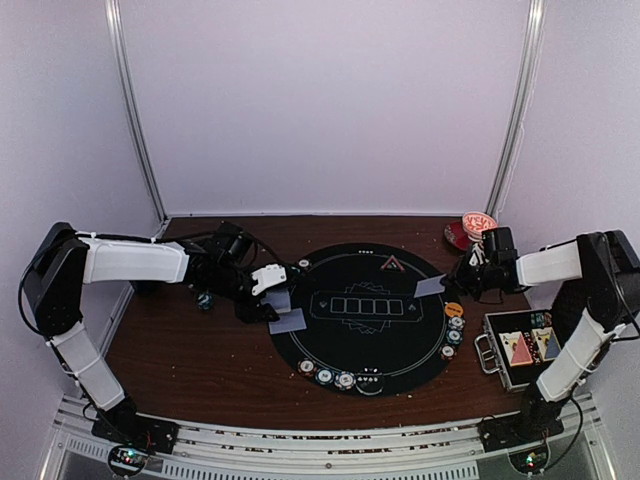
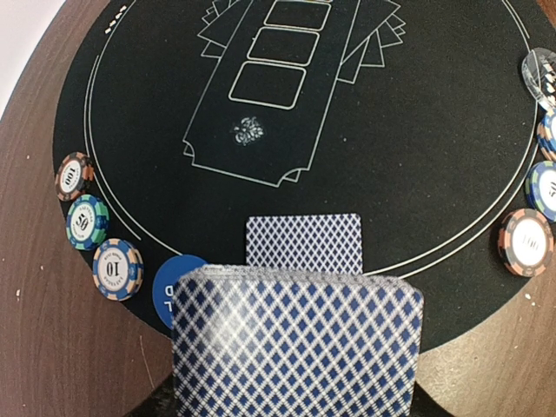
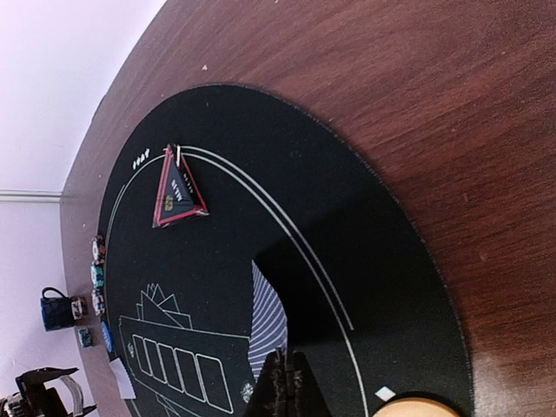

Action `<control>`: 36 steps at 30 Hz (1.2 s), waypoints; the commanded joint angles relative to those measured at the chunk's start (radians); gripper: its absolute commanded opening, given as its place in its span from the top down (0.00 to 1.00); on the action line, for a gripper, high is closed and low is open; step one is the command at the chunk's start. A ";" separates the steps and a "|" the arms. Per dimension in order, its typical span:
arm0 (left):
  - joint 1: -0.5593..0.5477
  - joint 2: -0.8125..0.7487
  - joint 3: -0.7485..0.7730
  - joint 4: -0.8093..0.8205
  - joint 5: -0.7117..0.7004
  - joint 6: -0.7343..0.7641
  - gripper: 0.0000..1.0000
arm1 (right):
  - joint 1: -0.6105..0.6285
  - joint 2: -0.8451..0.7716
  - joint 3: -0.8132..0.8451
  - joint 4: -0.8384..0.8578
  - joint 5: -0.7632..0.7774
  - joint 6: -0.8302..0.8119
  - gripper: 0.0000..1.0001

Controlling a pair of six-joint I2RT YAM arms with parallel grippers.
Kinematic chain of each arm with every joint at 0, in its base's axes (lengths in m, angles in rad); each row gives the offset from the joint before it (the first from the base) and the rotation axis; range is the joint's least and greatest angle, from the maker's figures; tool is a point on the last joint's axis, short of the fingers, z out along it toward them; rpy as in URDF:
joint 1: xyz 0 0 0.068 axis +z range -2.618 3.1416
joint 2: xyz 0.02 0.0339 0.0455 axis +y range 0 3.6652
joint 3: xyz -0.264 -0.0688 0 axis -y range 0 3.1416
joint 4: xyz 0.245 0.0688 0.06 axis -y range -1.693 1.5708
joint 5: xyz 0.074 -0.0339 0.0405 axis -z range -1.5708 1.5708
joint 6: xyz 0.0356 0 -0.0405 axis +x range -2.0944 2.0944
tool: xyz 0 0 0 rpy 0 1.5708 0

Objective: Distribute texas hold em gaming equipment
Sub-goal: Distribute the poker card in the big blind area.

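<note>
Left end effector [image 1: 272,298] grips a deck of cards [image 2: 295,347] above the black mat's [image 2: 417,130] edge while the right end effector [image 3: 287,387] pinches a single card [image 3: 269,321].

The left arm [image 1: 130,262] is reaching inward, elbow out wide, forearm lying low; the left gripper [image 1: 276,290] is clamping a deck of playing cards [image 2: 295,347], jaws partly apart; the right arm [image 1: 555,265] is stretching inward likewise; the right gripper [image 1: 455,281] is pinching a single playing card [image 1: 430,287], jaws closed.
</note>
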 commanded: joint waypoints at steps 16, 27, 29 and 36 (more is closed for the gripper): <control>0.000 0.001 0.006 0.027 0.032 0.009 0.39 | -0.055 0.077 0.121 -0.145 0.171 -0.105 0.78; -0.001 0.004 0.007 0.026 0.029 0.009 0.39 | -0.030 -0.103 0.060 -0.116 0.261 -0.084 0.54; -0.002 0.005 0.006 0.026 0.029 0.009 0.39 | 0.010 -0.167 0.039 -0.096 0.282 -0.080 0.52; -0.001 0.005 0.006 0.026 0.026 0.010 0.39 | 0.277 -0.279 -0.046 0.188 0.175 0.014 0.42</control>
